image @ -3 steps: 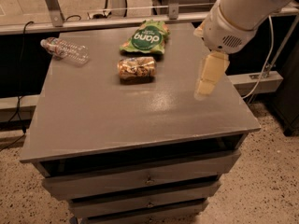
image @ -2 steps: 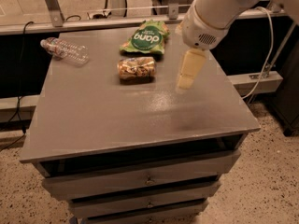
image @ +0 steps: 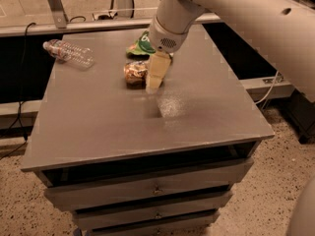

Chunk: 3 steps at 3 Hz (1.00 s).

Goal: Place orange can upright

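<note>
The orange can (image: 134,73) lies on its side on the grey cabinet top (image: 98,122), just behind its middle, showing mottled cream and dark print. My gripper (image: 154,82) hangs down from the white arm (image: 231,14), which comes in from the upper right. The gripper is right at the can's right end and covers that end in this view. I cannot tell whether it touches the can.
A green snack bag (image: 141,45) lies just behind the can, partly hidden by the arm. A clear plastic bottle (image: 69,53) lies on its side at the back left corner. Drawers (image: 152,186) run below the front edge. A metal rail (image: 74,26) runs behind.
The arm has swung left and forward across the top. The gripper went from over the right side to the can's right end, and the arm now hides part of the green bag.
</note>
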{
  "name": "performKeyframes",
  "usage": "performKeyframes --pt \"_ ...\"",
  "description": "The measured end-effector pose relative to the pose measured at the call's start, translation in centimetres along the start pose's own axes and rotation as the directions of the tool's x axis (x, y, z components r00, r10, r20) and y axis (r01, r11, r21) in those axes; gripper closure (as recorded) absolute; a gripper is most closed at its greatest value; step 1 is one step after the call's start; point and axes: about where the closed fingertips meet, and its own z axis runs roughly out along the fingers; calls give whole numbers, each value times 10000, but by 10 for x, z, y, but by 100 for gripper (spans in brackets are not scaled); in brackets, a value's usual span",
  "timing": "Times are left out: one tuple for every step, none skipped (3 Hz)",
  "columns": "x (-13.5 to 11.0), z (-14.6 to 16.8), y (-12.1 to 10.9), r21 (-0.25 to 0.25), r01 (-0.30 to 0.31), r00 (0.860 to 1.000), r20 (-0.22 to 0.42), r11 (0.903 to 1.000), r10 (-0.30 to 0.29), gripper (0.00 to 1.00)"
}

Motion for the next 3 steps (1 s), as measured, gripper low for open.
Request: performKeyframes --pt "-20 31 -15 -321 -39 9999 -148 9995 34 0" --pt "-34 60 -19 -735 -105 9990 -450 9972 72 0" --pt "-39 79 -19 -1143 -316 9961 -849 9929 220 0"
